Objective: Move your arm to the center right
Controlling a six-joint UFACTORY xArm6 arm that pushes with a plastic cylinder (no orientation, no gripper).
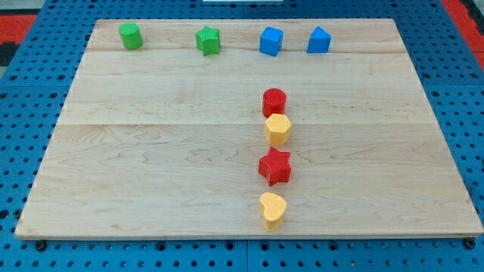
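Note:
My tip does not show in the camera view, so I cannot place it relative to the blocks. On the wooden board (151, 151), a column of blocks stands right of centre: a red cylinder (274, 100), a yellow hexagon (278, 129) touching it below, a red star (275, 167), and a yellow heart (272, 210) nearest the view's bottom. Along the view's top stand a green cylinder (131, 35), a green star (208, 41), a blue cube (271, 41) and a blue wedge-like block (319, 40).
The board lies on a blue pegboard surface (23, 151) that surrounds it. Red matting (465, 15) shows at the view's top corners.

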